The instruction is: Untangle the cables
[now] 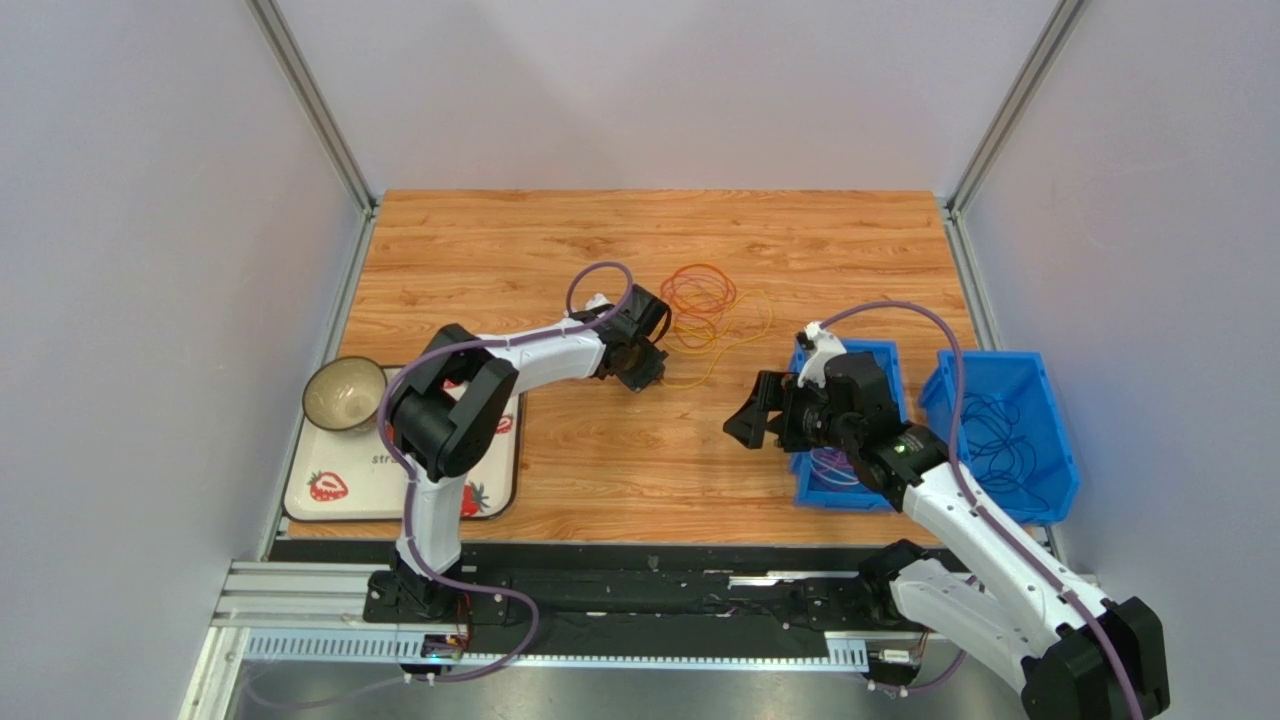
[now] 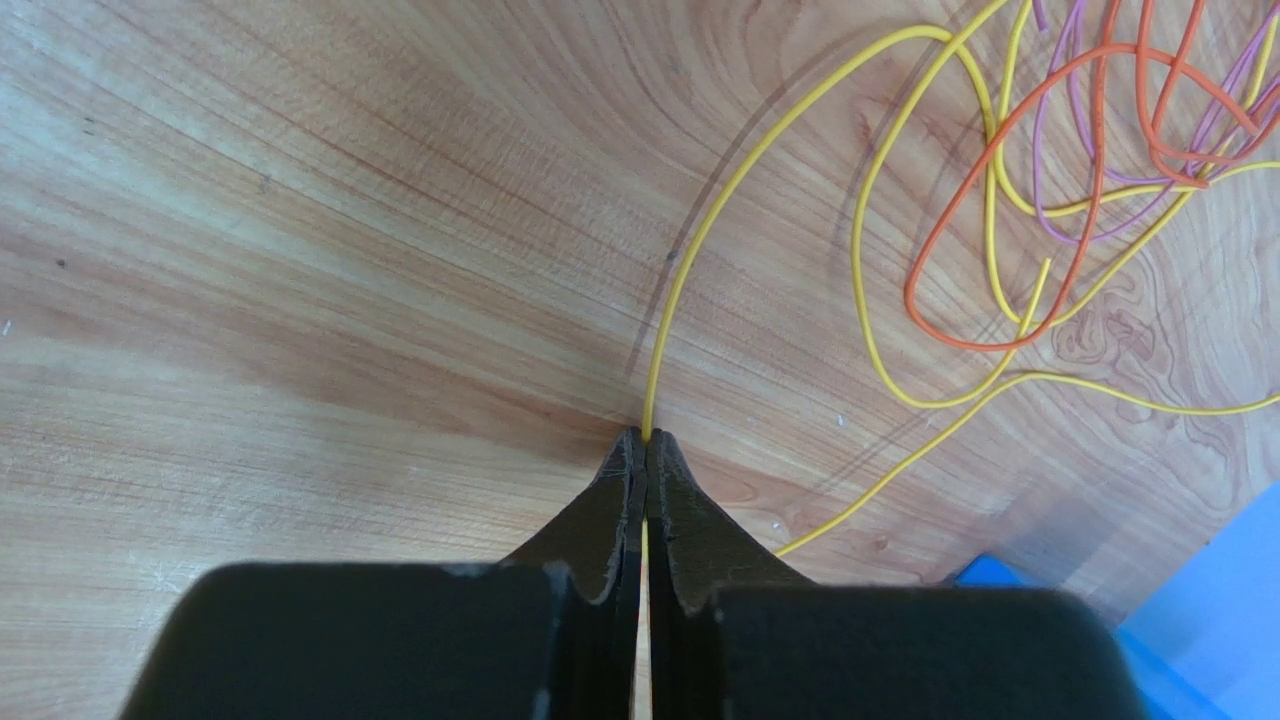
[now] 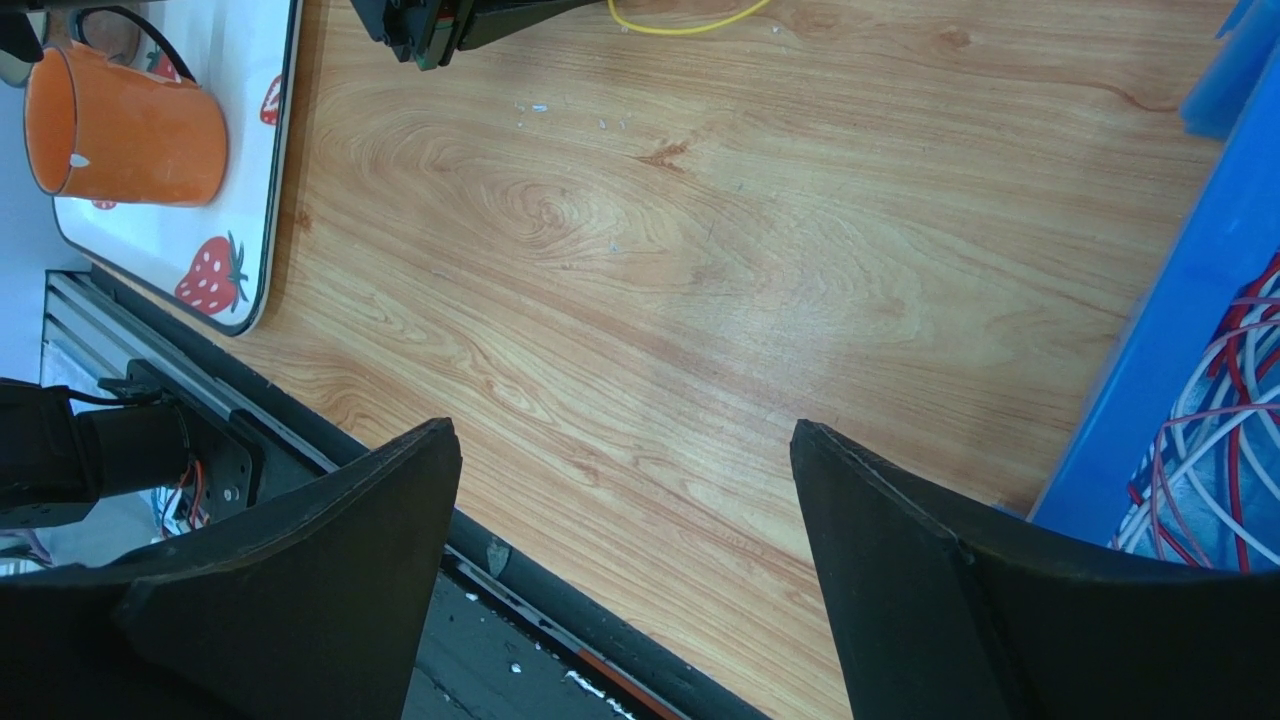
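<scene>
A tangle of thin cables (image 1: 700, 294) in orange, purple and yellow lies on the wooden table at the back middle. In the left wrist view the orange loop (image 2: 1004, 210) and purple loop (image 2: 1085, 165) overlap yellow ones. My left gripper (image 1: 646, 363) (image 2: 648, 438) is shut on a yellow cable (image 2: 706, 255) just left of the tangle. My right gripper (image 1: 747, 417) (image 3: 624, 443) is open and empty, over bare wood in front of the tangle. More red and white cables (image 3: 1217, 450) lie in a blue bin.
Two blue bins (image 1: 842, 477) (image 1: 1037, 393) stand at the right, the outer one holding dark cables. A strawberry-print tray (image 1: 323, 488) with a bowl (image 1: 344, 393) sits at the left; an orange cup (image 3: 123, 132) stands on it.
</scene>
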